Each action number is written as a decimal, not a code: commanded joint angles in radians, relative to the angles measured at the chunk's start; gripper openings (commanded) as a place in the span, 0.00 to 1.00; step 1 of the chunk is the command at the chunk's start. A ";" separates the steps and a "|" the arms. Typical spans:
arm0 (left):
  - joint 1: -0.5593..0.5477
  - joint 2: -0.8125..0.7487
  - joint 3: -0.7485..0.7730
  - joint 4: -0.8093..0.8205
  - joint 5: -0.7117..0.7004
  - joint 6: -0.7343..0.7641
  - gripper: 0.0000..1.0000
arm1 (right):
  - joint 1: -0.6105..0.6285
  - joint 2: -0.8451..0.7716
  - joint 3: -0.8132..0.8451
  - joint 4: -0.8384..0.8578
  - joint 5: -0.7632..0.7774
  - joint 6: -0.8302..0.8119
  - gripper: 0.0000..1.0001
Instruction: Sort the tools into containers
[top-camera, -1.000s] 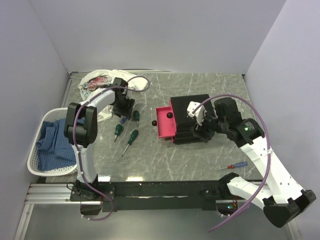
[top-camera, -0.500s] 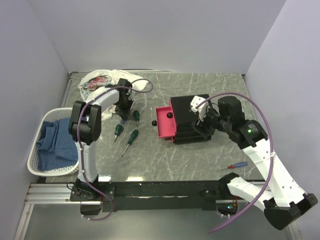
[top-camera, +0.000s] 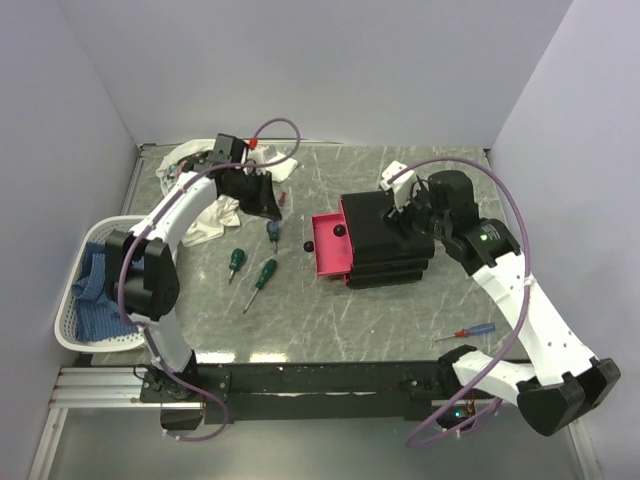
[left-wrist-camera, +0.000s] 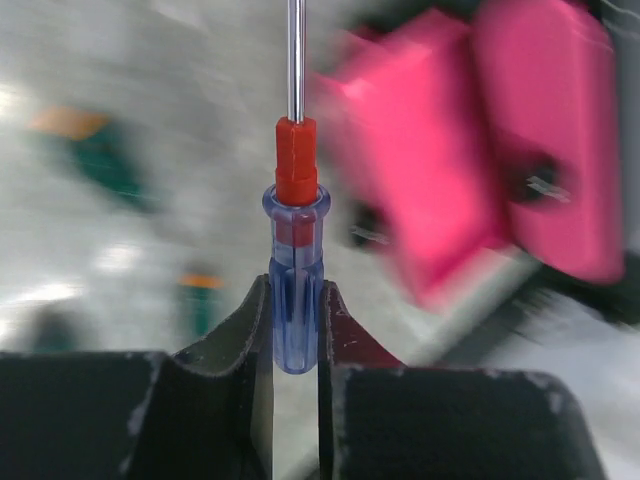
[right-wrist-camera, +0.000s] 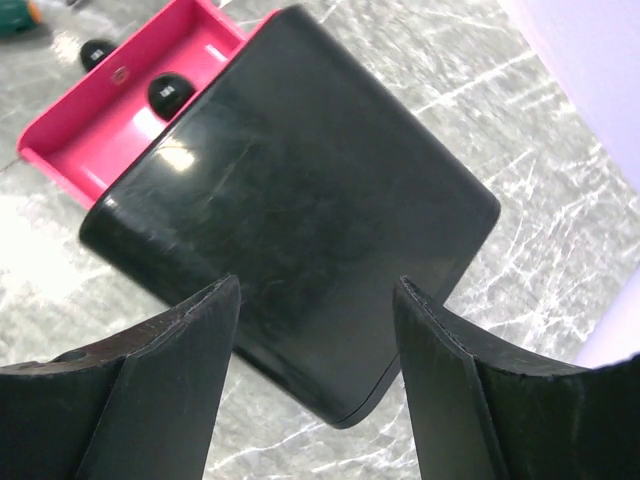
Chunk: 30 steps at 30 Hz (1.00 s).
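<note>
My left gripper (top-camera: 268, 197) is shut on a slim screwdriver with a clear blue and red handle (left-wrist-camera: 295, 300). It is held above the table, its metal shaft pointing away from the fingers. Three green-handled screwdrivers (top-camera: 264, 274) (top-camera: 234, 260) (top-camera: 272, 232) lie on the table below it. The black drawer unit (top-camera: 388, 240) stands at centre right with a pink drawer (top-camera: 331, 246) pulled out. My right gripper (right-wrist-camera: 315, 300) hangs open above the unit's black top (right-wrist-camera: 300, 190), touching nothing. A second red-and-blue screwdriver (top-camera: 466, 332) lies near the front right.
A white patterned cloth (top-camera: 196, 166) is bunched at the back left. A white lattice basket (top-camera: 66, 322) with blue cloth stands at the left edge. A small black knob (top-camera: 308, 245) is fixed to the front of the open drawer. Grey walls close in three sides.
The left gripper shut on the red-and-blue screwdriver and lifted it off the table, swinging back and right. The right gripper moved toward the back above the drawer unit.
</note>
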 joint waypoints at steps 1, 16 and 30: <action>-0.048 -0.038 -0.101 0.106 0.354 -0.233 0.01 | -0.034 0.029 0.074 0.053 0.037 0.055 0.70; -0.179 -0.044 -0.182 0.229 0.450 -0.433 0.01 | -0.091 0.097 0.110 0.057 0.089 0.072 0.70; -0.179 0.005 -0.197 0.268 0.439 -0.499 0.01 | -0.093 0.031 0.058 0.065 0.083 0.081 0.70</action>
